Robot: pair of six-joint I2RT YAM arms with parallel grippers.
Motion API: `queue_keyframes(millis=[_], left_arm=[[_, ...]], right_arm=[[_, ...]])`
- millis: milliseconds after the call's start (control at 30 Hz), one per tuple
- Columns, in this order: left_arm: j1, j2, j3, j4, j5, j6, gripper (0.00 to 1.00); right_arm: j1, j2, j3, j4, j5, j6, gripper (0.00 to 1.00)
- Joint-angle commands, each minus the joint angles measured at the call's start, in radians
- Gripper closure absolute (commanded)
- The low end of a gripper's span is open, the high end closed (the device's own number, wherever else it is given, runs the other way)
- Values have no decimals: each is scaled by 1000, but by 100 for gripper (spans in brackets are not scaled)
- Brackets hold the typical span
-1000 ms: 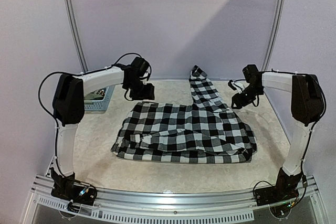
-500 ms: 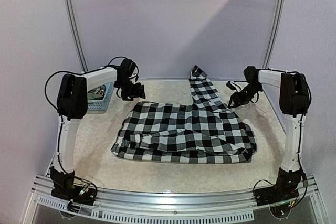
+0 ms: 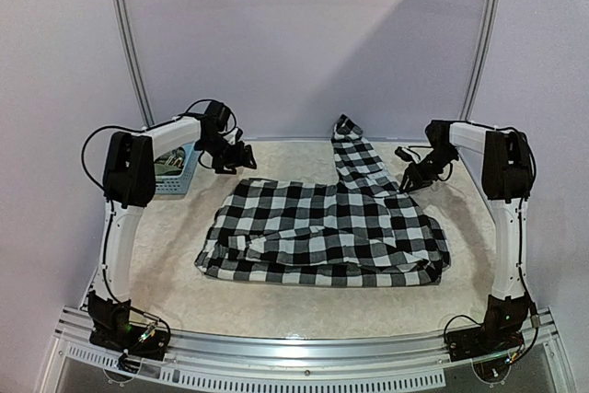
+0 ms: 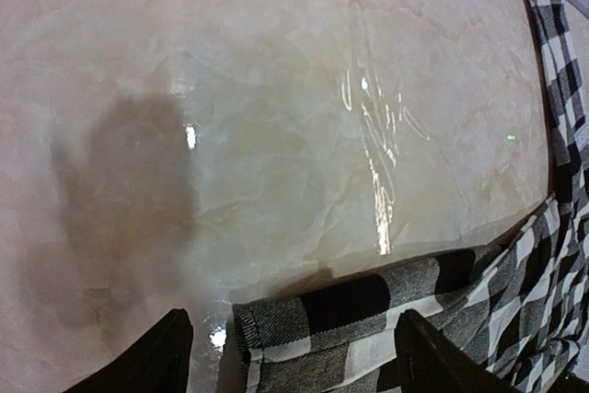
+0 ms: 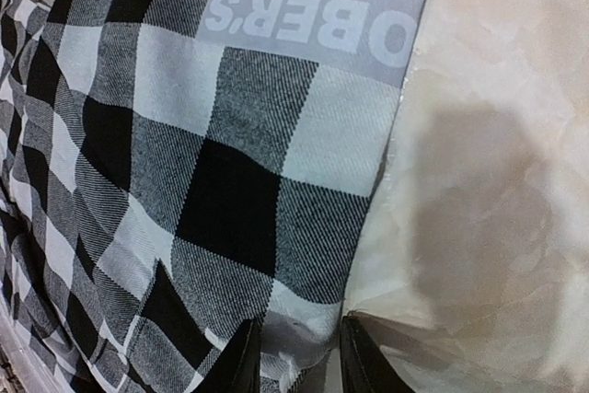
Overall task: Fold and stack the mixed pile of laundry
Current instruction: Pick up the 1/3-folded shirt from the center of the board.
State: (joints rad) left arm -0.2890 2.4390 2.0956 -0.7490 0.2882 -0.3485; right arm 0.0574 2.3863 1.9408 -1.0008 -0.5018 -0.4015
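Left fingers (image 4: 152, 361) wide — right fingers (image 5: 241, 365) close-set

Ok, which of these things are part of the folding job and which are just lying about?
Job: checked shirt; left pincer, open over its corner; right pincer, at its hem.
Lying about: light blue lattice basket, contents unclear.

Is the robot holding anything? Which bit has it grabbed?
The right gripper is closing its jaws on the checked shirt, at its edge near the printed label. The left gripper is open around a shirt corner, holding nothing.
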Motion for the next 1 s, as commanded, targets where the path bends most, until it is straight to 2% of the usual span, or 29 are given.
queue_keyframes(millis=[0,67,233,467,667,867,967], left_arm=[[21,28,22,-45,76,38,23],[25,34,25,-46,84,40,23],[38,62,47,-61,113,35,23],[56,113,124,-111,152,62,22],[70,159,159,-119,197,54,23],[71,137,119,-141,207,124,24],[73,137,108,-154,236,162,29]], right_arm=[[-4,37,18,-101,-42,-34,71],[-4,35,18,-104,-43,-37,75],[-4,26,28,-97,-47,-37,99],[-26,-8,36,11,-17,46,100],[-27,15,61,17,-2,59,100],[-26,26,59,10,-12,62,100],[-26,28,58,8,-12,60,100]])
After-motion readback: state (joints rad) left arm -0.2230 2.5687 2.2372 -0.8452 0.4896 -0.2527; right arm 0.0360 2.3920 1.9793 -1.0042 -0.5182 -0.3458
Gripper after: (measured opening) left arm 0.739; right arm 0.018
